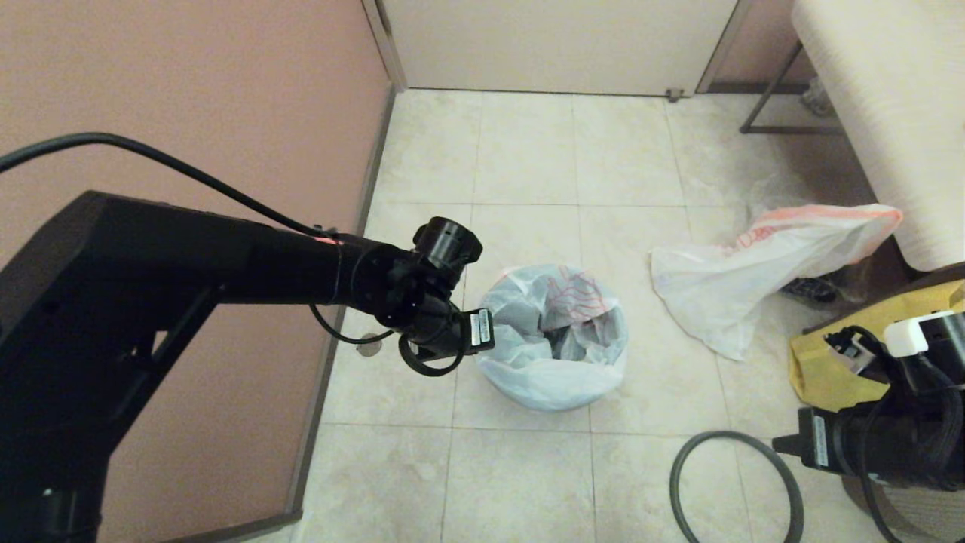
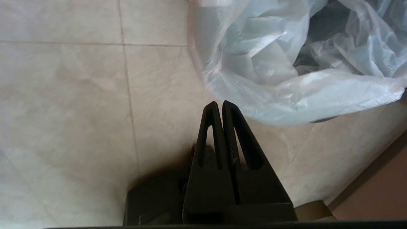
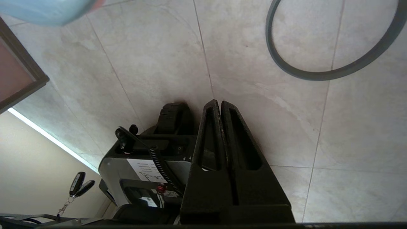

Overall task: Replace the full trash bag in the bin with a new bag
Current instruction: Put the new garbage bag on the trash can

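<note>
The bin (image 1: 554, 392) stands on the floor, wrapped in a white bag (image 1: 528, 332). Another bag (image 1: 746, 271), maybe empty, lies nearby.

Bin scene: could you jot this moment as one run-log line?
bin: lined with a bag | grey rim ring: on floor | left end effector: shut, empty, beside bin | right end effector: shut, empty, over floor

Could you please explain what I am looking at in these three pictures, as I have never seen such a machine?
It is a two-armed robot. One picture looks down from its head; the other two look along each wrist's fingers. On the tiled floor stands the bin, lined with a white bag. Another bag lies beside it, with a grey ring and a yellow bag. The left gripper hangs beside the bin, shut and empty. The right gripper, also shut and empty, is over bare floor.
</note>
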Controlling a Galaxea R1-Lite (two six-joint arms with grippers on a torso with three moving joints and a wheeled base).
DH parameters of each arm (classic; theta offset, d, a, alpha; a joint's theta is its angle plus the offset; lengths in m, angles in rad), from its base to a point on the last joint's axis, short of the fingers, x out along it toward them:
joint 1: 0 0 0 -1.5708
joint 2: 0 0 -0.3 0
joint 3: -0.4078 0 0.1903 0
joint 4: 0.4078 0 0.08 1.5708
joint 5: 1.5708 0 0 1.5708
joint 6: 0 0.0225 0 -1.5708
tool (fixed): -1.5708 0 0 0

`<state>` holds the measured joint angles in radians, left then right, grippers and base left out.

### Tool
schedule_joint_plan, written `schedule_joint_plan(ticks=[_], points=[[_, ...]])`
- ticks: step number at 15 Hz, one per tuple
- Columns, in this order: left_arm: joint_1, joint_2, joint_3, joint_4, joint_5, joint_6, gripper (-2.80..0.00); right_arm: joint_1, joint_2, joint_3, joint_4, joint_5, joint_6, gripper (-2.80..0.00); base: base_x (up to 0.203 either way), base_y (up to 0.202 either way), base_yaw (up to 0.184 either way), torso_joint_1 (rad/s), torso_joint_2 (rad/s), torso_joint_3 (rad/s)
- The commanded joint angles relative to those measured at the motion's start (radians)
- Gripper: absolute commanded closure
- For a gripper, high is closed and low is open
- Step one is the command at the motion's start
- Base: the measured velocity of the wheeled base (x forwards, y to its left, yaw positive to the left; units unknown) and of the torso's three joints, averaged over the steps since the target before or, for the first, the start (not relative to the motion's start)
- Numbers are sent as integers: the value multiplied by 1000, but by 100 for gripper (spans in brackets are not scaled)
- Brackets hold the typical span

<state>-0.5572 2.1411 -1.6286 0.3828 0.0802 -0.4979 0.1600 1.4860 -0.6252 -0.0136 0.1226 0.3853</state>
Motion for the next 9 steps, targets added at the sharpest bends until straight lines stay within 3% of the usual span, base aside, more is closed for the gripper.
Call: schedule_joint_plan(ticks=[1, 3, 9], points=[[5, 54, 9, -43, 1, -4, -280, 1, 7, 43, -39, 2, 3, 0, 0, 0, 0, 0, 0, 0], [11, 90, 7, -113, 1, -7, -280, 0, 11, 48, -49, 2, 3, 0, 0, 0, 0, 0, 0, 0], [14, 186, -34, -168, 6, -7, -280, 0, 36, 57, -63, 5, 3, 0, 0, 0, 0, 0, 0, 0]])
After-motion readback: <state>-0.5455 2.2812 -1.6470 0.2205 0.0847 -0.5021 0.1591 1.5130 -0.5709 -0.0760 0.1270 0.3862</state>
